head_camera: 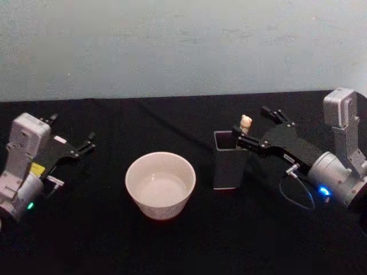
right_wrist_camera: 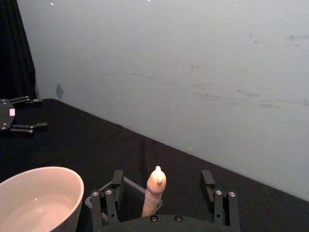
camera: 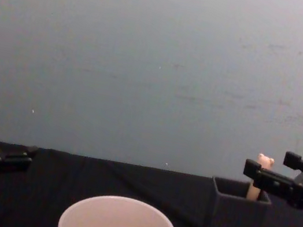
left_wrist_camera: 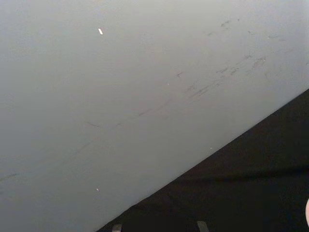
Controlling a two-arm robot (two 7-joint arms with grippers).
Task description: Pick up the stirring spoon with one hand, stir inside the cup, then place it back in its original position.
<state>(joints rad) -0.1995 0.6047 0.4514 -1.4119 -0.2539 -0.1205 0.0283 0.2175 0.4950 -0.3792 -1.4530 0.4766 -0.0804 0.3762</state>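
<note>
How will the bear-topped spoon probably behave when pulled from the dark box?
The stirring spoon looks slim, so probably light and stiff. Its narrow handle may twist in the open right pincer. It stands in the tall, narrow holder, so a sideways pull might tip that. The left pincer idles far left.

Your count: six kinds of thing, seven pieces in all.

On your one worktop (head_camera: 114, 240) you have one cup (head_camera: 161, 207), one spoon (head_camera: 246, 122) and one box (head_camera: 228, 169), a single piece of each. You have two hands to count, the left hand (head_camera: 73, 129) and the right hand (head_camera: 250, 125). Each shows you two fingers (right_wrist_camera: 207, 182), which makes four. Behind it all you have one wall (head_camera: 172, 46).
</note>
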